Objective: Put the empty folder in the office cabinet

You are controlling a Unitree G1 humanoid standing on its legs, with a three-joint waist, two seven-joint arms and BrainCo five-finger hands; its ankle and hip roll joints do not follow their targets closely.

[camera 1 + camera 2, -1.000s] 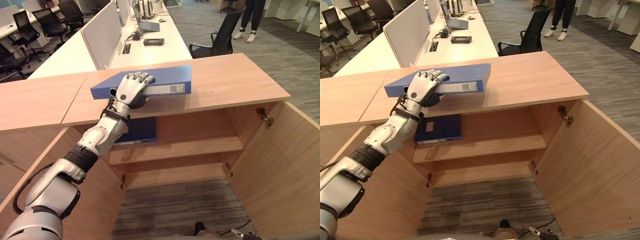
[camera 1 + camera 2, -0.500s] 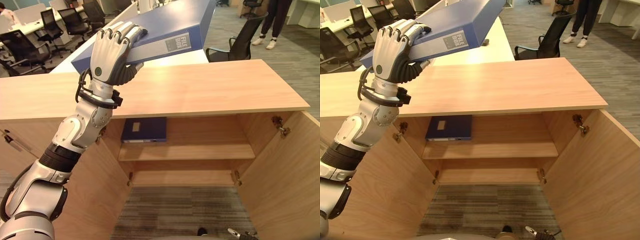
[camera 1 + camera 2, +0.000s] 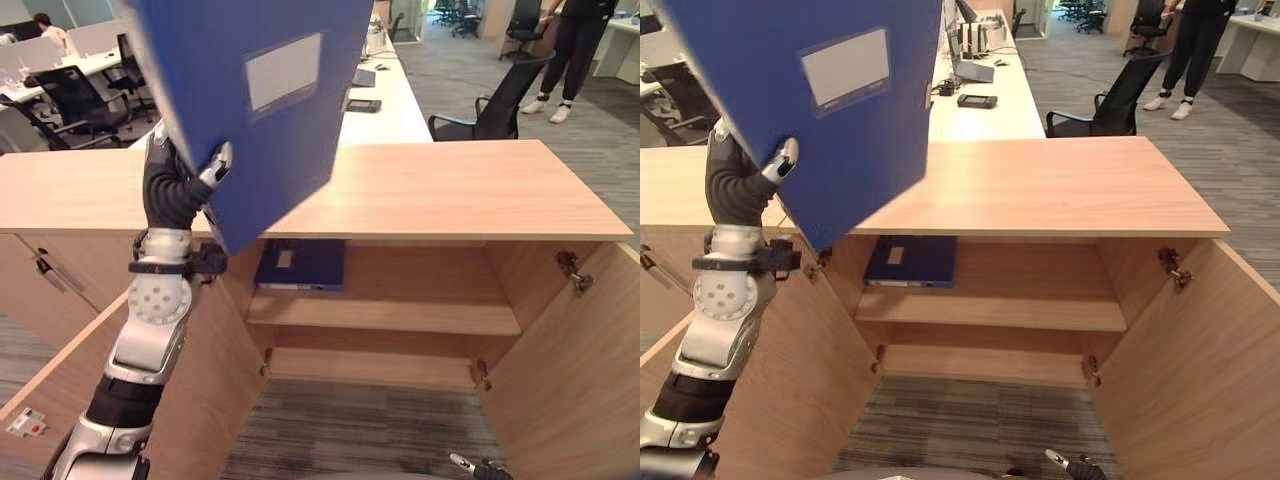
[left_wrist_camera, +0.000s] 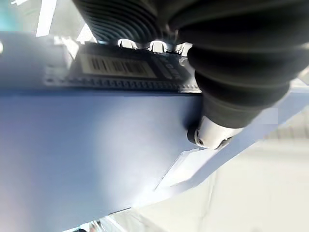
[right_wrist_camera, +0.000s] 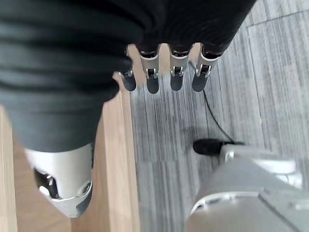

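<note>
Left robot hand (image 3: 178, 180) up high at the left, thumb and fingers clamped on the lower edge of the blue folder (image 3: 250, 90), raised well above the wooden surface (image 3: 430, 190). Right robot hand (image 5: 164, 72) hanging low over the carpet, fingers relaxed, holding nothing. Risky from here: smooth, rigid, broad cover pinched at one edge only, so likely to swing, slip, or clip the surface's front edge on the way down. Open cabinet (image 3: 380, 310) below, flat wood-grain shelves, second blue folder (image 3: 300, 264) lying on the upper shelf at the left.

Head stereo pair looking down at open cabinet (image 3: 400, 300), wrist cameras close along hands
</note>
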